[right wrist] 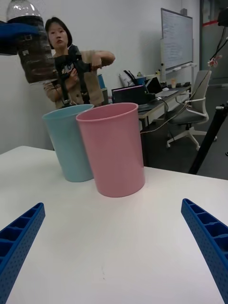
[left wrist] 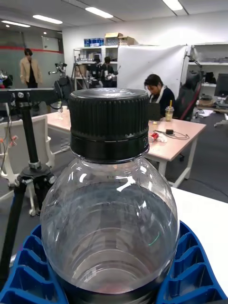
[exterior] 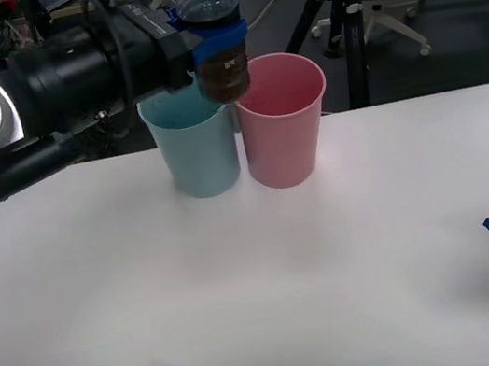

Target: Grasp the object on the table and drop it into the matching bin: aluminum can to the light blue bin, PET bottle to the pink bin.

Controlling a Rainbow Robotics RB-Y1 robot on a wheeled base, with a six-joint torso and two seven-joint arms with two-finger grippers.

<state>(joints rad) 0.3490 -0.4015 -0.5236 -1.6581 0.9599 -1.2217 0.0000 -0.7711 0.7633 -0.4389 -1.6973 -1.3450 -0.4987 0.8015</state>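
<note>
**Bottle held above the bin rims, left arm**

Left gripper [exterior: 218,41]: blue ribbed fingers [left wrist: 28,266] clamped around the PET bottle [exterior: 214,32], near the top of its dark, liquid-filled part. Bottle upright, dark cap up, brown liquid in the lower part. It is off the white table [exterior: 262,284], held in the air; in the front view it sits over the seam between the light blue bin [exterior: 192,145] and the pink bin [exterior: 284,119], overlapping the pink rim.

Bins: standing upright side by side at the far side of the table, touching or nearly so, blue on the robot's left.

Right gripper [right wrist: 114,247]: well above the table's right side, fingers spread wide apart, holding nothing.
</note>
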